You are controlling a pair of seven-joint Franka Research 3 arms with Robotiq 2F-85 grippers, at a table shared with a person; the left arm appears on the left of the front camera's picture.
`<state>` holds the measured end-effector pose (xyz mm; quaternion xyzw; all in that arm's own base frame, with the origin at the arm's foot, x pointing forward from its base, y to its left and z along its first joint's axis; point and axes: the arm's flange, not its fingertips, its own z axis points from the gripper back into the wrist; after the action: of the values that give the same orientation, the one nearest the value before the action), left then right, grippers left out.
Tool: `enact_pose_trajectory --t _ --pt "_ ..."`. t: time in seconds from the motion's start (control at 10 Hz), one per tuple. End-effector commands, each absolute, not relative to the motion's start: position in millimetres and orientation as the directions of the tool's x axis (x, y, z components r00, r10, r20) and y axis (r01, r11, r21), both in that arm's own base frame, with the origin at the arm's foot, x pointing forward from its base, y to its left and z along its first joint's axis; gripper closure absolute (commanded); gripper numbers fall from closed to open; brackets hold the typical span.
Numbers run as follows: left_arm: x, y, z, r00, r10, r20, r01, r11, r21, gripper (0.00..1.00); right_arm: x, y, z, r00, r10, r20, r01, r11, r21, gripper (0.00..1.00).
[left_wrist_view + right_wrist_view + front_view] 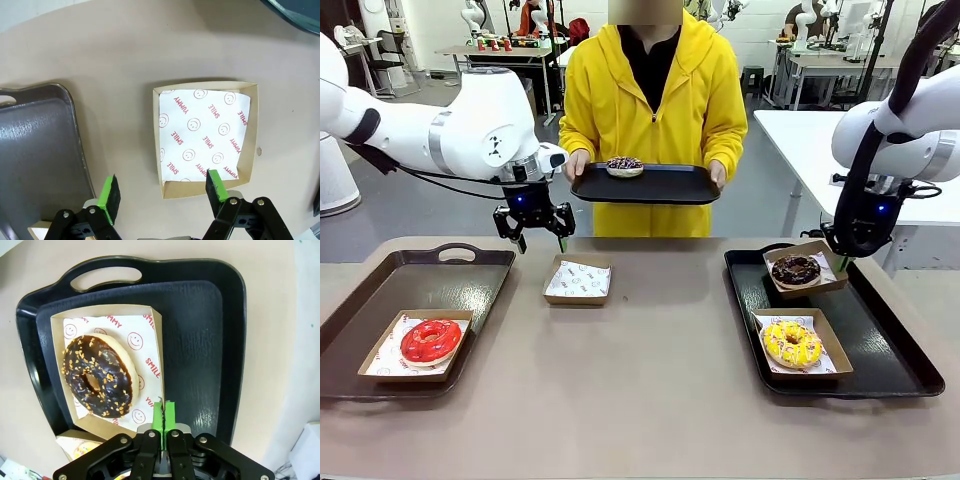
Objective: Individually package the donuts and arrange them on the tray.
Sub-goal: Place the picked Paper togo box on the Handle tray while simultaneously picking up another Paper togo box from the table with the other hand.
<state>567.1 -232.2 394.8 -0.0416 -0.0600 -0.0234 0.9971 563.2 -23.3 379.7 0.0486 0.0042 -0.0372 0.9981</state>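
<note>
Two words (SMILE, YUMMY) repeat across the box liner (205,135).

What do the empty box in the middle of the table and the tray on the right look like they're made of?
The empty box looks like thin brown cardboard with a matte finish, shown by its folded walls, lined with white paper printed in red. The right tray looks like black molded plastic: slight sheen, fine texture, a handle cut into the rim.

glossy red donut (430,340), perhaps chocolate-glazed donut (97,376)
</note>
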Motion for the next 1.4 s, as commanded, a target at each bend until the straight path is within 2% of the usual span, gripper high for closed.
enact_pose_trajectory --t 0.0,1.3 --pt "569 -235 387 0.990 -0.024 0.140 0.032 0.998 -0.057 0.11 564 -15 376 0.995 -0.099 -0.021 0.100 0.992 0.073 0.99" --pt "578 -240 339 0.994 -0.033 0.104 0.038 0.998 -0.049 0.11 563 -6 369 0.994 -0.099 -0.049 0.101 0.994 0.033 0.99"
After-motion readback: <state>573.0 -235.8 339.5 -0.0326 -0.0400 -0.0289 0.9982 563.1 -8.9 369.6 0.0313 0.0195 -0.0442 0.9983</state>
